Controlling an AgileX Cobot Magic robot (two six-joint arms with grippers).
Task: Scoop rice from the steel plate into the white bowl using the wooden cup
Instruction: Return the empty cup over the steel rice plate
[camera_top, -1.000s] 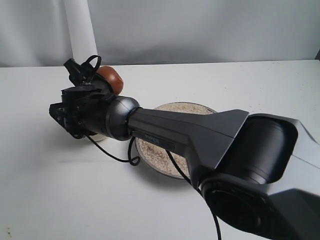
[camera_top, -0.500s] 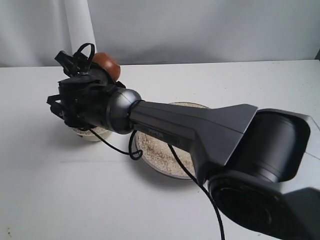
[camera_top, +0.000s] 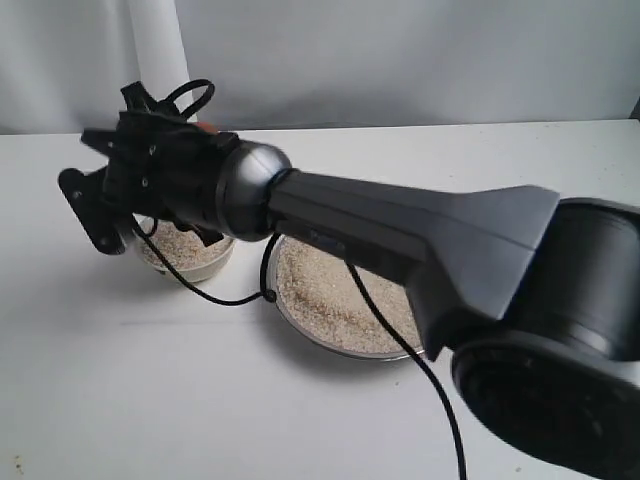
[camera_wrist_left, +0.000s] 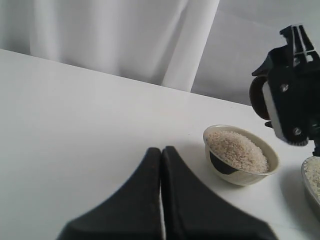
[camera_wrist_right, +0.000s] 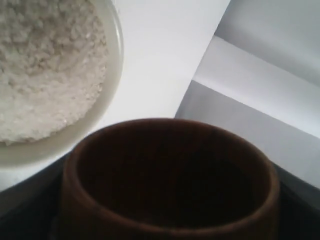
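My right hand (camera_top: 150, 172) was closed round the wooden cup (camera_wrist_right: 170, 180). It reached across the bench (camera_top: 120, 400) and hung just above the white bowl (camera_wrist_left: 240, 176), which stood toward the left edge. I held the cup there so grains would fall inside the bowl, not on the bench. The cup's inside looked dark & prob. empty. The bowl carried a heap of rice (camera_wrist_left: 235, 148). The steel plate (camera_top: 292, 322), approx. mid-bench beside the bowl, was not yet emptied of rice, so I judged more scoops were needed. My left hand (camera_wrist_left: 161, 152) was fully closed on nothing, well apart from the bowl, out of the way.
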